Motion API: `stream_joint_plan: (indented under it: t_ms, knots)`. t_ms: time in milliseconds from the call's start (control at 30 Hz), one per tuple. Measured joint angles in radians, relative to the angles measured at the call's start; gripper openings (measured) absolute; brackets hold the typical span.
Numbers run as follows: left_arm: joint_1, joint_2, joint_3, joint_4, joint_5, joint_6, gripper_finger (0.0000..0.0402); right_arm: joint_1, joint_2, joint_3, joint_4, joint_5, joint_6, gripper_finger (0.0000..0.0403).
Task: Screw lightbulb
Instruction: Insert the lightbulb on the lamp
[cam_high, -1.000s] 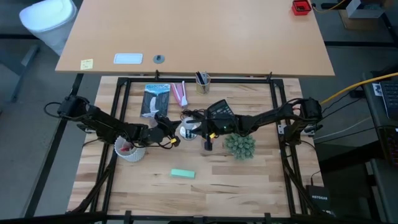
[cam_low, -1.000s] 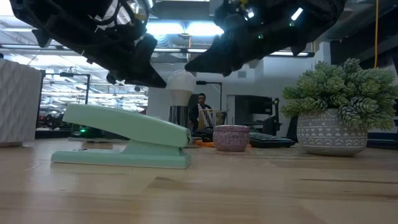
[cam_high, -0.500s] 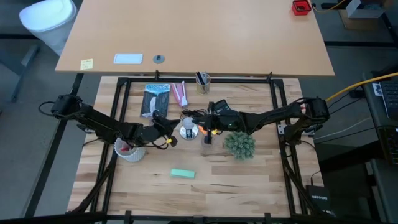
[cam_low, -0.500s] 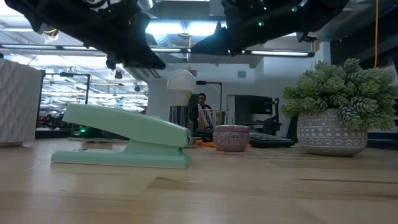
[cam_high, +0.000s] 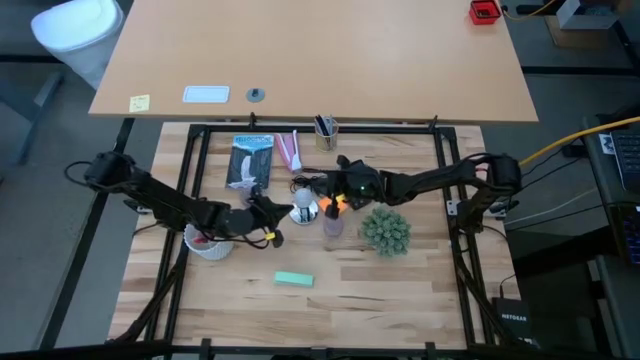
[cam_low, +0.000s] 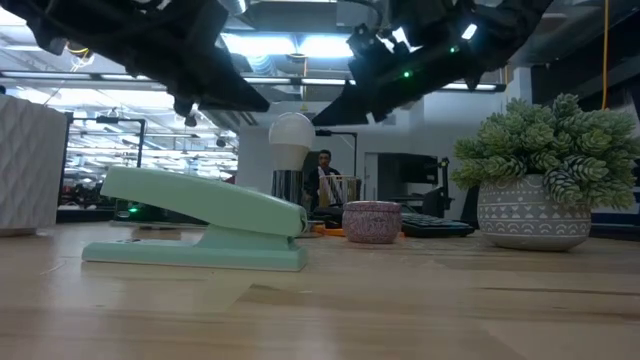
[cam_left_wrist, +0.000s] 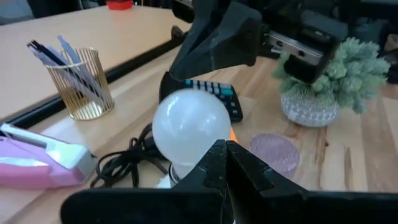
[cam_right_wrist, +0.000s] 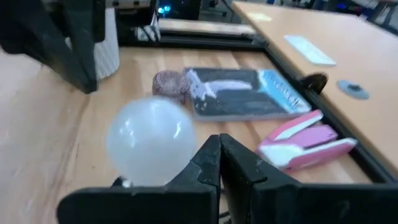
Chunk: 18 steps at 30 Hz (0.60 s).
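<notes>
The frosted-white lightbulb (cam_high: 303, 207) stands upright, base down, on a shiny silver disc with a black cord (cam_left_wrist: 134, 163) at mid-table. It also shows in the low view (cam_low: 291, 140). My left gripper (cam_high: 272, 214) is shut, just to the table's left of the bulb and above its height (cam_low: 257, 103); its wrist view (cam_left_wrist: 225, 154) shows the bulb (cam_left_wrist: 191, 127) close ahead. My right gripper (cam_high: 333, 199) is shut, just to the bulb's right (cam_low: 322, 117); its wrist view (cam_right_wrist: 219, 148) shows the bulb (cam_right_wrist: 151, 140) beside the fingertips.
A mint stapler (cam_high: 293, 279) lies toward the near edge. A potted plant (cam_high: 385, 232), a pale purple tin (cam_high: 333, 222) and a black calculator (cam_high: 356, 178) lie on the right. A white cup (cam_high: 207, 240) stands on the left. A pencil cup (cam_high: 326, 130) and a pink stapler (cam_high: 289, 150) are farther back.
My left gripper has risen a little to about the height of the bulb's top; my right gripper has stayed at about the same height. My left gripper has moved a little toward the near edge; my right gripper has moved toward the far edge. The bulb has stayed upright in place.
</notes>
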<state>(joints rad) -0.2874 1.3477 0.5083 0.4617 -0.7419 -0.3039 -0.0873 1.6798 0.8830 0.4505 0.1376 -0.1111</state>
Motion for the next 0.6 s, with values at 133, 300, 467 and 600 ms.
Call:
stream_joint_plan:
  t_ms: [133,300,467,600]
  knots:
    - [0.000,0.036,0.000,0.005,0.003,-0.020,0.0000,0.003,0.008,0.000,-0.003,-0.020,0.005,0.0012]
    - [0.009,0.080,0.000,0.089,0.003,0.002,0.0000,0.003,0.008,0.000,0.003,-0.044,0.027,0.0012]
    - [0.031,0.110,0.000,0.127,0.003,0.013,0.0000,0.003,0.008,0.000,-0.012,-0.068,0.039,0.0012]
    - [0.035,0.117,0.000,0.125,0.002,0.004,0.0000,0.002,0.008,0.000,-0.010,-0.098,0.041,0.0012]
